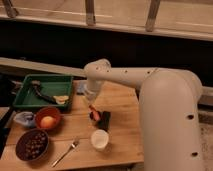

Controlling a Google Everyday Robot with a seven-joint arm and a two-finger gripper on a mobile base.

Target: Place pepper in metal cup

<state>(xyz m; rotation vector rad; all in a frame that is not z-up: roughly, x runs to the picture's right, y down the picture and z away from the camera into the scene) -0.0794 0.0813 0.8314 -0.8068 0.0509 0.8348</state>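
Reaching down over the middle of the wooden table (120,105), the white arm (130,77) brings the gripper (92,107) low, its jaws pressed together above the pepper (93,114), whose red tip shows just below the fingers. A black block (104,120) lies right beside the pepper. Nearer the front edge stands a white cup (99,139), with a fork (66,152) to its left. A red bowl (47,118) holds a round orange fruit (47,121), and a darker bowl (32,145) sits in front of it. A green tray (42,85) lies at the back left. I cannot make out the metal cup.
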